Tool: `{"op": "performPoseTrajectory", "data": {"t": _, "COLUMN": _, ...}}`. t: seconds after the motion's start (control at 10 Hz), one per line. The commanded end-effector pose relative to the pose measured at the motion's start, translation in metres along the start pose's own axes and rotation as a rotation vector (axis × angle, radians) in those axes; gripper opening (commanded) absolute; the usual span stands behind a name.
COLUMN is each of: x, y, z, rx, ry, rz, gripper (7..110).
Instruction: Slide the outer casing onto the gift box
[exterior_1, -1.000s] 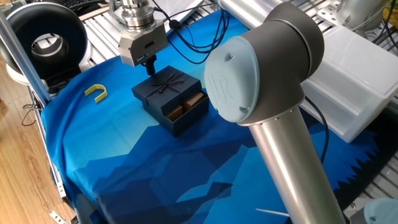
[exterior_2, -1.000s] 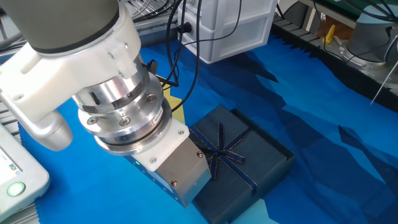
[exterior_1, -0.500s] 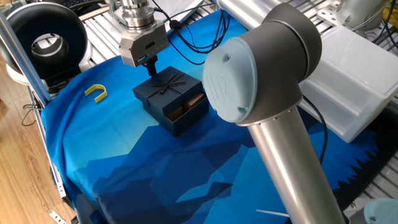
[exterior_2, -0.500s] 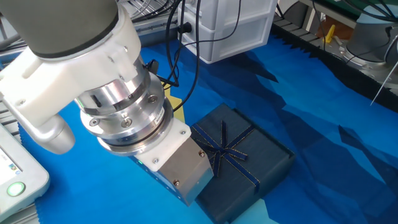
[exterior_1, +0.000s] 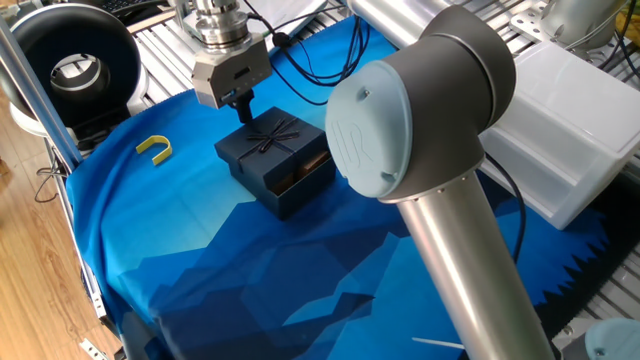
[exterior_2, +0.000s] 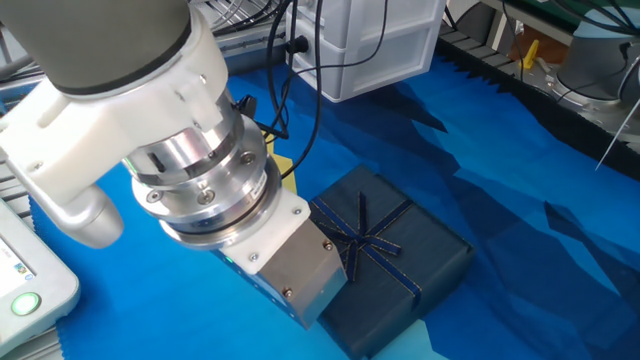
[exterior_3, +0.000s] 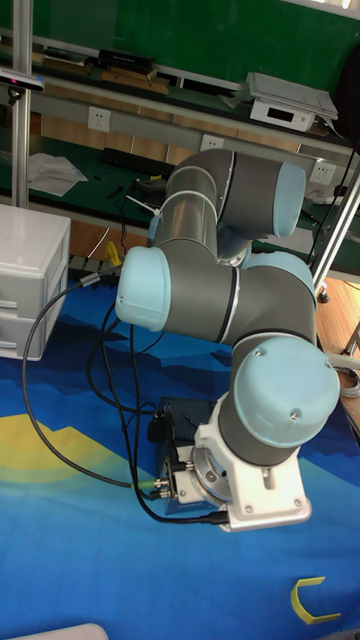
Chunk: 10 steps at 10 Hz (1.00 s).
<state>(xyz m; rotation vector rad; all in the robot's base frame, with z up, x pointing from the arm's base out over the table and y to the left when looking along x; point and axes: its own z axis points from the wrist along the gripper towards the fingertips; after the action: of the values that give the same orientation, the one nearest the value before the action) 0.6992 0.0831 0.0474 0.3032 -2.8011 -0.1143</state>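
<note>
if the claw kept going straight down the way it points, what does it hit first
Most likely the back edge of the outer casing, right under the claw; depth is unclear, so it may meet the blue cloth just behind.

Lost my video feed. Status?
Gripper at bow-topped navy cardboard casing's rear edge, jaws unclear. Casing nearly over navy tray; sliver exposed. Path clear.

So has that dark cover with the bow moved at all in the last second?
Yes. The outer casing has slid further over the gift box, away from the yellow U-shaped piece; less of the tan interior shows. The gripper sits at its rear edge.
</note>
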Motion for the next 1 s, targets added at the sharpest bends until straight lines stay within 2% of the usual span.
{"op": "performPoseTrajectory", "data": {"t": 0.0, "x": 0.0058, "y": 0.0030, "z": -0.0043, "rx": -0.015, "ry": 0.013, "rz": -0.001, "gripper": 7}}
{"op": "performPoseTrajectory", "data": {"t": 0.4, "x": 0.0117, "y": 0.0003, "z": -0.0036, "rx": -0.010, "ry": 0.033, "rz": 0.000, "gripper": 7}}
{"op": "performPoseTrajectory", "data": {"t": 0.9, "x": 0.0109, "y": 0.0003, "z": -0.0017, "rx": -0.013, "ry": 0.034, "rz": 0.003, "gripper": 7}}
